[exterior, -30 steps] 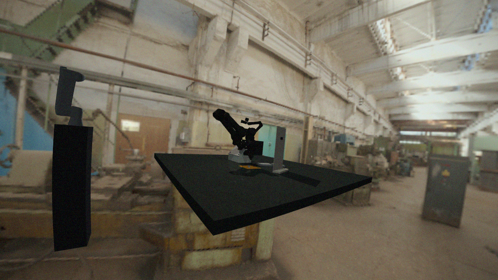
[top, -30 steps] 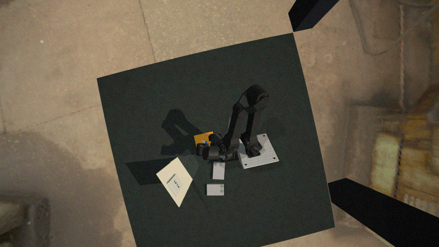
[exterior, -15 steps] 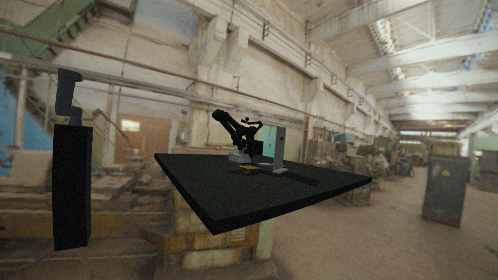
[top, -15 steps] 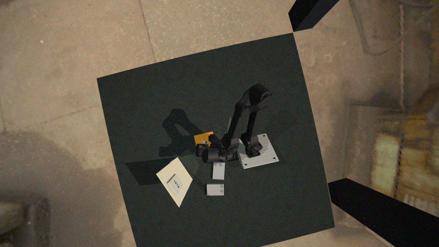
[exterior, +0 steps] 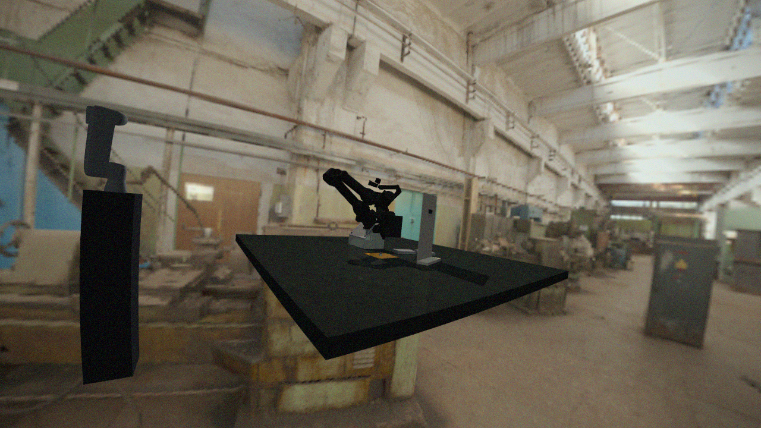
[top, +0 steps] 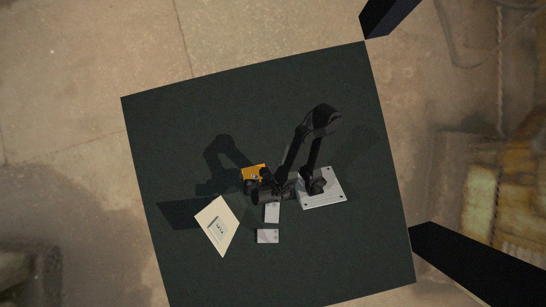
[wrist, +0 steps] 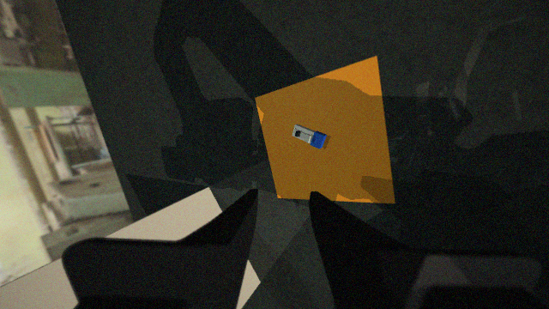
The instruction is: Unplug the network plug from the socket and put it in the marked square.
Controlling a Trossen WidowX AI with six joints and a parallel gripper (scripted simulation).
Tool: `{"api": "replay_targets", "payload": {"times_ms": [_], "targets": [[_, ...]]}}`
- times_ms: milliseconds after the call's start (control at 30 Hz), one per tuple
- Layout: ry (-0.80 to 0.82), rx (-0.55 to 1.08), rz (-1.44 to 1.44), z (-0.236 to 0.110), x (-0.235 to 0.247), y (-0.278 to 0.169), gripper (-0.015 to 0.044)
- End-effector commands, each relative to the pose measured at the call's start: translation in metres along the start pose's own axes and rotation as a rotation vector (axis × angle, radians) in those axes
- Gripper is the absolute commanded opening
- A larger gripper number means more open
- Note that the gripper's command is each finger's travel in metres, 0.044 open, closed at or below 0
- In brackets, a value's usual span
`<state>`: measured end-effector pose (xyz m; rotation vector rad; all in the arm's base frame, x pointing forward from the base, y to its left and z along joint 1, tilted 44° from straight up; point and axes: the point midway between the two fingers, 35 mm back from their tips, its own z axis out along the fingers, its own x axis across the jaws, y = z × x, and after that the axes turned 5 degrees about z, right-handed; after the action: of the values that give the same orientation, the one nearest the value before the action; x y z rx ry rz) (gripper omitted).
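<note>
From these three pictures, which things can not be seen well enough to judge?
- Plug's thin tab: too small in every view.
- Socket on the upright panel: a tiny dark spot in the exterior view; the wrist view cuts the panel off.
- Claw, open: only dark fingertips in the wrist view; its height above the orange square is unclear.
</note>
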<state>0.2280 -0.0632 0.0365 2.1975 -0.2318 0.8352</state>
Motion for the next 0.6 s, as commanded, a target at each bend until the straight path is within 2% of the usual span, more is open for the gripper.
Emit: {"api": "replay_targets", "payload": {"times_ms": [0, 567], "targets": [[0.013, -0.001, 0.018, -0.004, 0.007, 0.001, 0.0156], [0.021, -0.006, 0.015, -0.019, 0.014, 0.004, 0.0156]]}}
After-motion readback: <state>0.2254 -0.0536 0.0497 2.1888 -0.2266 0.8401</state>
